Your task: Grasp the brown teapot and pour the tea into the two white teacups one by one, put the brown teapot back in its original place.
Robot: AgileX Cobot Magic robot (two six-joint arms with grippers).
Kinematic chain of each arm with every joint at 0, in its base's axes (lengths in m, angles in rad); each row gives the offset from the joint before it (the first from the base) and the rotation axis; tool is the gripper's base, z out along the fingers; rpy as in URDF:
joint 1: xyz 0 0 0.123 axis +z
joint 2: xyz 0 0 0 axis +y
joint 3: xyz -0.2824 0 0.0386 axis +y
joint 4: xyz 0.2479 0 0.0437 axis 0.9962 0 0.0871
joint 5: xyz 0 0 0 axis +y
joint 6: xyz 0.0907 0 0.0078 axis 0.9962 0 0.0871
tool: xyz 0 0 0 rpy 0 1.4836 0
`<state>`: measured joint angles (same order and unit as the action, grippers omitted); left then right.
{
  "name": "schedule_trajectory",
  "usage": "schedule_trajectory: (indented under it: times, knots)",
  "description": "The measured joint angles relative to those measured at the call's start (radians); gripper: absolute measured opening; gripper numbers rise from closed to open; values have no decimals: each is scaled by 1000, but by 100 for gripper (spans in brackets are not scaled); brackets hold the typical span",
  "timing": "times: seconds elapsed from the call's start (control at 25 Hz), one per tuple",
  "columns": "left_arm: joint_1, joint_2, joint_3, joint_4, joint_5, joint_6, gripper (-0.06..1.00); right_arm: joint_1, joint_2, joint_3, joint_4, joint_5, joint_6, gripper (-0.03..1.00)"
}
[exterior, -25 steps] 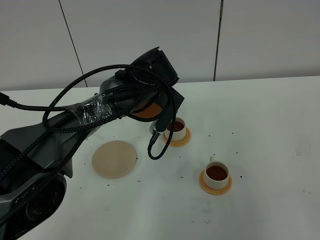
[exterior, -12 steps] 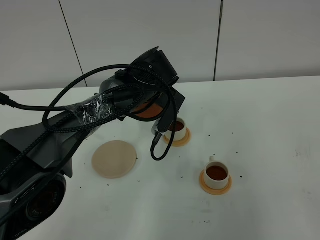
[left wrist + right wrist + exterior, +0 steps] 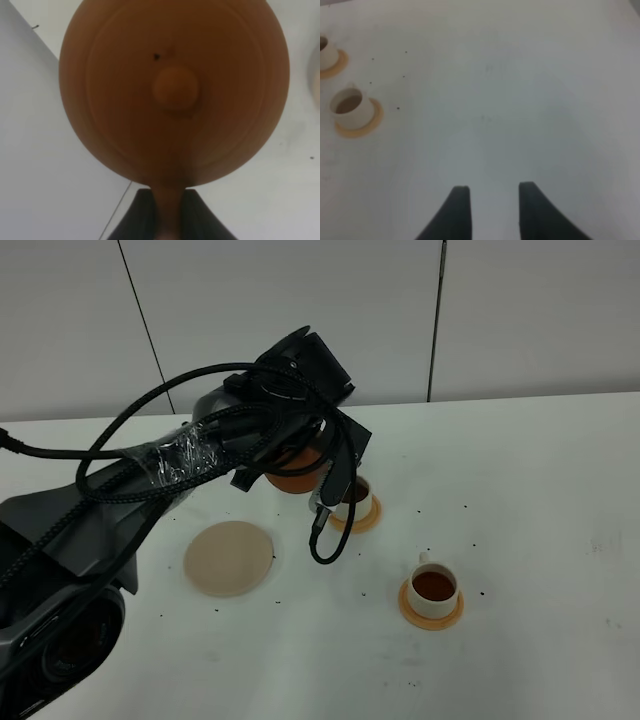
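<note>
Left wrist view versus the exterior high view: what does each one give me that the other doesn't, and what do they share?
Only the left wrist view shows the knobbed lid from close up, and the left gripper shut on the pot's handle.

Only the exterior high view shows the beige coaster, unoccupied, and both white teacups, the far one and the near one, each holding dark tea on an orange coaster.

Both show the brown teapot held above the white table.

The teapot [image 3: 172, 90] looks like smooth matt clay; the cups [image 3: 434, 587] glossy white ceramic; the table [image 3: 540, 500] matt white.
</note>
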<state>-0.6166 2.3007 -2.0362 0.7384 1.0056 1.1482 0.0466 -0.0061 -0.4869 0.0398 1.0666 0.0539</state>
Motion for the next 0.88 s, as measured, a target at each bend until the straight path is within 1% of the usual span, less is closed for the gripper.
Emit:
schedule_trajectory:
  times: [0.12,0.4,0.56,0.68,0.76,0.88]
  knots:
    - [11,-10,0,-33,5,-14,17,0,0,0,0,0,0,23]
    - [32,-11,-3,-99,68,-56,17,0,0,0,0,0,0,23]
    - [48,-11,-37,-151,111,-83,17,0,0,0,0,0,0,23]
    - [57,-11,-70,-173,140,-110,17,0,0,0,0,0,0,23]
    - [68,-11,-88,-207,164,-126,17,0,0,0,0,0,0,23]
    - [88,-11,-105,-281,180,-156,17,0,0,0,0,0,0,23]
